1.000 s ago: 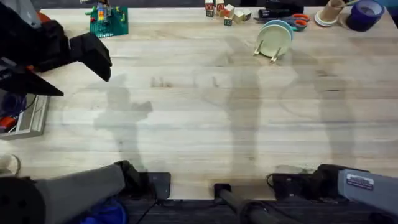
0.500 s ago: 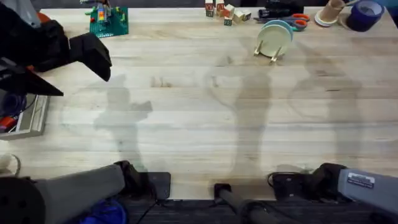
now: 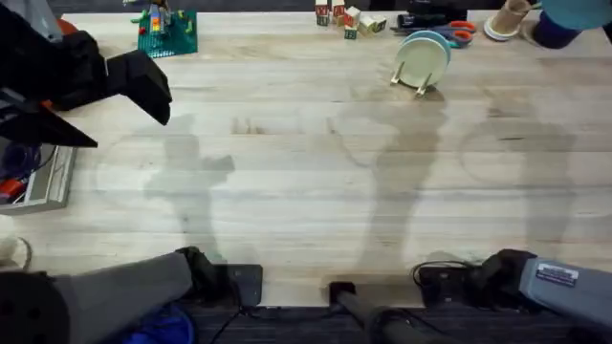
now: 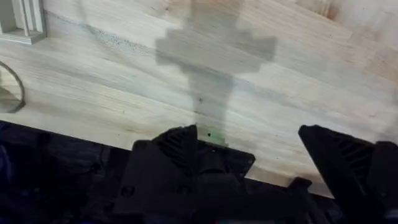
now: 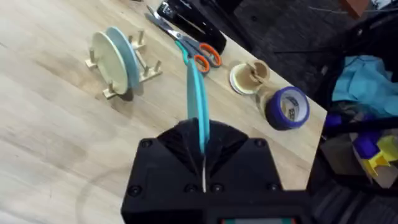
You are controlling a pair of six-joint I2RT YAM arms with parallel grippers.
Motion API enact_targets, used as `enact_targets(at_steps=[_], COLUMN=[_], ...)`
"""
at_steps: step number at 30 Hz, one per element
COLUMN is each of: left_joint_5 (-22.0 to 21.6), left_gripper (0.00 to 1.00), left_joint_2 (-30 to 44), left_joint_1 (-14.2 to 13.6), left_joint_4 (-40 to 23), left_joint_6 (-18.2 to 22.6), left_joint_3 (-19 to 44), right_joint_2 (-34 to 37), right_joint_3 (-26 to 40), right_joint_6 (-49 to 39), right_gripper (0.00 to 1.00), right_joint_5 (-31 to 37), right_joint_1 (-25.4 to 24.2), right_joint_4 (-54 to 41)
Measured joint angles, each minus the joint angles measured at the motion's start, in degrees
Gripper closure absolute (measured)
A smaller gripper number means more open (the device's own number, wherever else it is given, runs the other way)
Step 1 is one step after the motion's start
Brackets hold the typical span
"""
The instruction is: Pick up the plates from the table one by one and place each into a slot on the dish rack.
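My right claw (image 5: 202,163) pinches the cyan plate (image 5: 196,99) on edge, ready for the rack (image 5: 124,56) near the desk's (image 3: 306,172) far edge; my left claw (image 4: 273,155) gapes empty.

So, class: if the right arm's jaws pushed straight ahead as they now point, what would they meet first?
Probably the scissors: the cyan plate they grip points at those handles, with the dish rack off to one side. Depth is unclear.

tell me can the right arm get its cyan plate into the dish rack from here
Probably yes. The right gripper is shut on the cyan plate, held edge-on, and bare table lies between it and the dish rack. Two plates already stand there, so free slots look few.
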Motion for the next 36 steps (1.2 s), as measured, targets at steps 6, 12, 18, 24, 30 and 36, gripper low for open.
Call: enact_targets(at_steps=[6,12,18,24,30,36], left_joint_5=[0.0,0.0,0.0,0.0,0.0,0.0], left_gripper=[0.006,0.006,0.007,0.006,0.006,0.006], left_joint_2=[0.0,0.0,0.0,0.0,0.0,0.0], left_joint_1=[0.0,0.0,0.0,0.0,0.0,0.0], left_joint_4=[0.0,0.0,0.0,0.0,0.0,0.0], left_joint_6=[0.0,0.0,0.0,0.0,0.0,0.0], left_joint_3=[0.0,0.0,0.0,0.0,0.0,0.0], right_joint_2=[0.0,0.0,2.4,7.0,13.6,20.2], right_joint_3=[0.0,0.0,0.1,0.1,4.3,9.4], right_joint_6=[0.0,0.9,3.4,6.1,7.0,7.3], right_gripper=[0.971,0.971,0.971,0.972,0.972,0.972], right_joint_5=[0.0,0.6,2.3,2.6,-4.1,-9.8], right_joint_1=[-0.4,-0.5,-0.5,-0.5,-0.5,-0.5], right_joint_4=[0.8,3.7,10.1,15.3,16.9,17.1])
